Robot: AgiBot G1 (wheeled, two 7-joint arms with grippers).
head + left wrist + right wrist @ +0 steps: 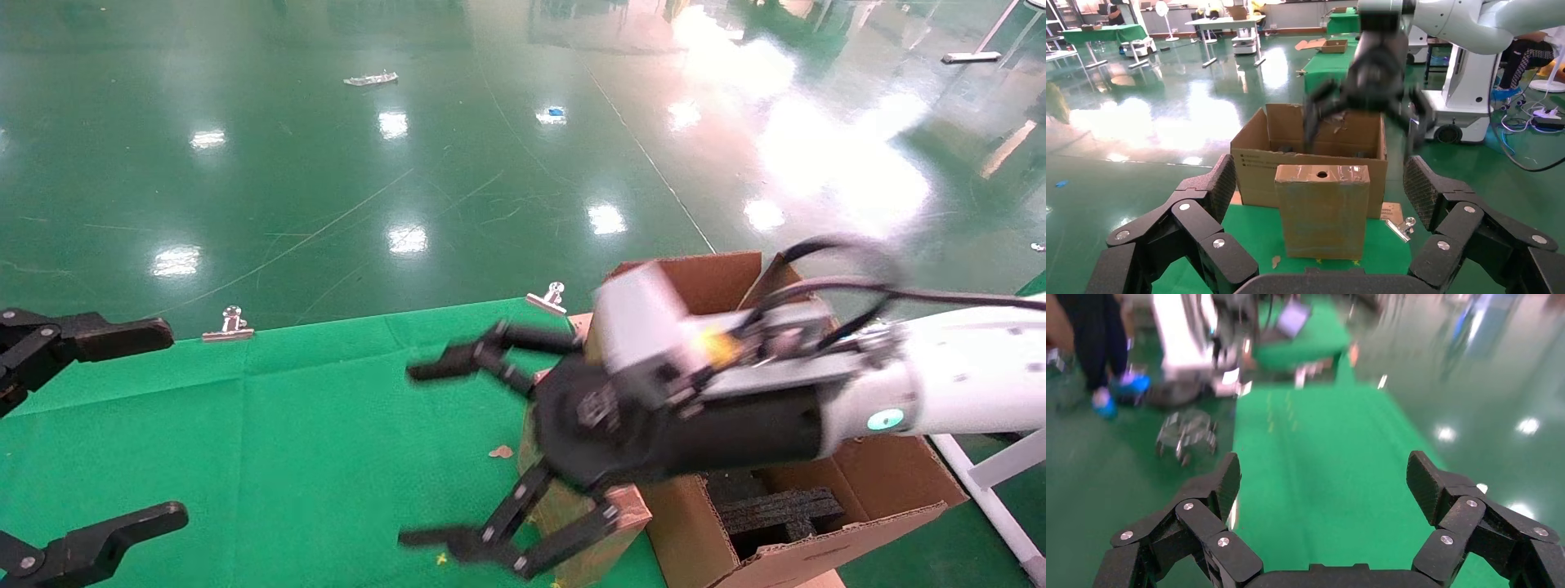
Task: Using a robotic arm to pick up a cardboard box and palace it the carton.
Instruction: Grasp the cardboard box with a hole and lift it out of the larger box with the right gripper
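Observation:
The small taped cardboard box (1322, 211) stands upright on the green cloth, its round hole on the top face. In the head view the cardboard box (564, 510) is partly hidden behind the robotic arm (940, 384). That arm's right gripper (413, 455) hovers open over the box and the carton's near wall, blurred. The big corrugated carton (695, 539) sits just right of the box, black foam (776, 510) inside. The right gripper (1364, 92) also shows above the carton (1254, 168). My left gripper (176, 422) is open at the table's left end, facing the box from a distance.
Two metal binder clips (231, 322) (549, 298) pin the green cloth (286, 425) at the table's far edge. A shiny green floor lies beyond. A white frame (993, 490) stands right of the carton. The right wrist view shows only cloth between open fingers (1223, 484).

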